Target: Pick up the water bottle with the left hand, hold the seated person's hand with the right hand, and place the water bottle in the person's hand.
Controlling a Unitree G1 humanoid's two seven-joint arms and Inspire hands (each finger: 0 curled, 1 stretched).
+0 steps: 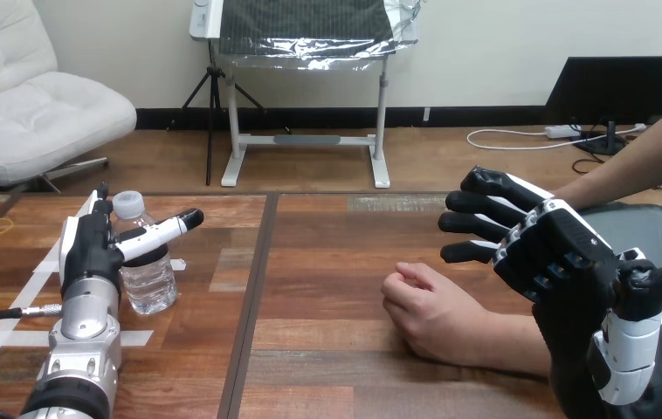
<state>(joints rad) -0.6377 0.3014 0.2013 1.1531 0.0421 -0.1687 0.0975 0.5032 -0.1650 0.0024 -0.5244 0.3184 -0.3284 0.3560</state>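
Landmark: the person's hand (428,310), a loose fist that rested knuckles-down on the wooden table (310,288), its forearm (511,342) running off to the right.

Left arm pose: the silver left forearm (79,353) lay low over the table, far to the left of the person's hand, and pointed away from the robot.

Left hand pose: the left hand (90,249) stood on edge, well apart from the person's hand, its white back turned leftward.

Left hand state: spread, not clenched. Its thumb (166,230) reached out straight toward the person's hand and lay across the near shoulder of the water bottle. The tips of its fingers (100,206) showed straight beside the bottle's cap. Whether they pressed on the bottle could not be told.

Water bottle: the clear water bottle (148,279) stood upright on the table, well to the left of the person's hand, its white cap (128,204) on, between the left hand's thumb and fingers.

Right arm pose: raised, coming in to the right of the person's hand and above the forearm.

Right hand pose: the right hand (555,253) hung above and to the right of the person's hand, apart from it.

Right hand state: spread wide and empty. Its black fingers (476,218) fanned leftward with slight bends, and its thumb (640,284) stuck up to the right.
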